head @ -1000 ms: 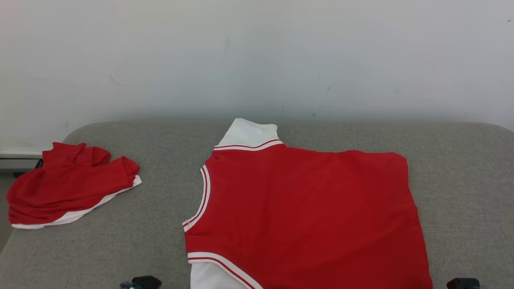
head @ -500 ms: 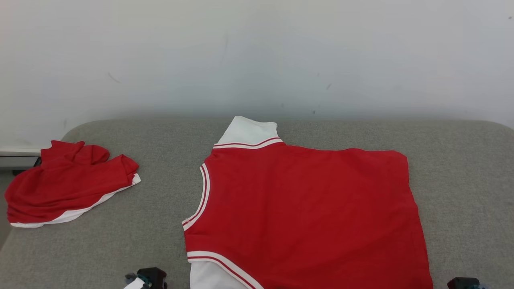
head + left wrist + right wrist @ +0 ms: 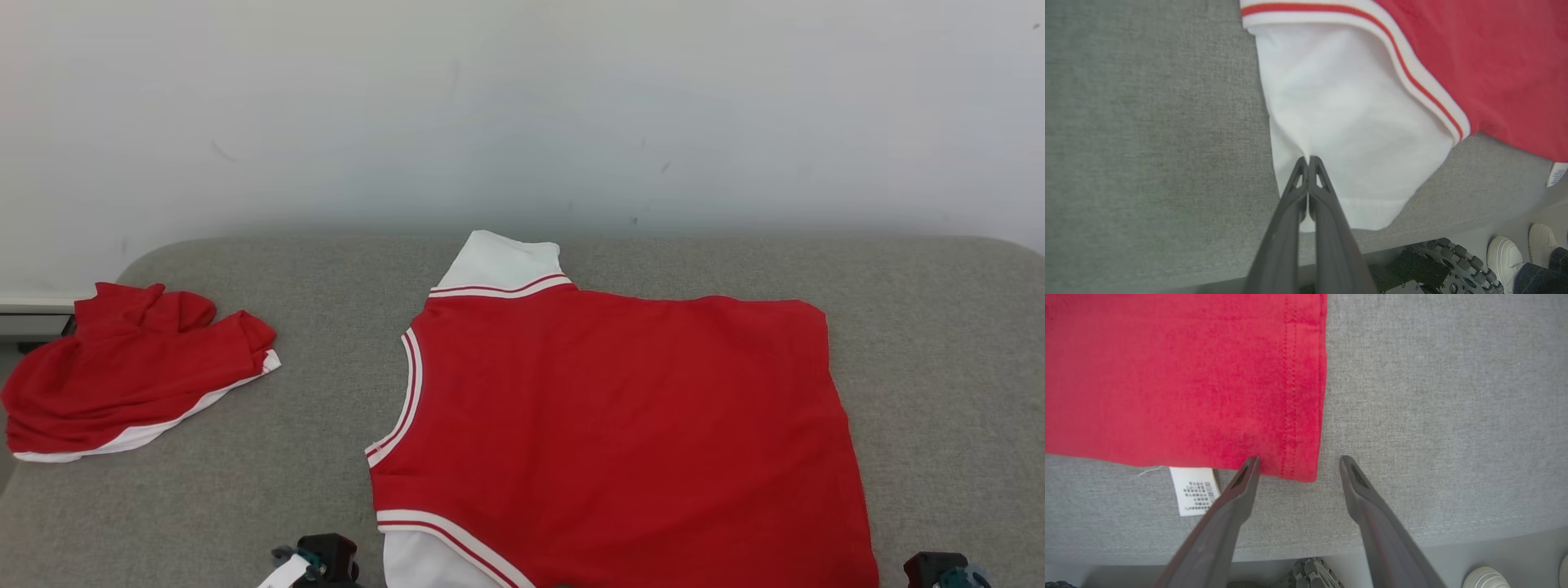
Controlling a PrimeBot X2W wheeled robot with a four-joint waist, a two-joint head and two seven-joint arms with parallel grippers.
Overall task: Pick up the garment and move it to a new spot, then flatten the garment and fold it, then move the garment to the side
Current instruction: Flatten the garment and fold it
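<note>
The garment (image 3: pixel 620 425), a red top with white sleeves and red-striped trim, lies spread flat on the grey padded surface (image 3: pixel 326 269). In the left wrist view my left gripper (image 3: pixel 1308 160) is shut, its tips pinching the white sleeve (image 3: pixel 1355 106) near its cuff, and the cloth puckers toward them. It shows at the head view's bottom edge as the left gripper (image 3: pixel 320 562). My right gripper (image 3: pixel 1298 460) is open, its fingers straddling the red hem corner (image 3: pixel 1298 416) just above the cloth. It appears low at the right as the right gripper (image 3: pixel 939 572).
A second red and white garment (image 3: pixel 122 376) lies crumpled at the surface's far left edge. A white care label (image 3: pixel 1194 490) sticks out under the hem. Beyond the near edge are the robot's wheeled base (image 3: pixel 1437 261) and a person's white shoes (image 3: pixel 1504 253). A pale wall stands behind.
My left gripper has shut on the white sleeve and shows further up in the head view. The whole picture has shifted slightly, so the camera moved. The right gripper stays open.
</note>
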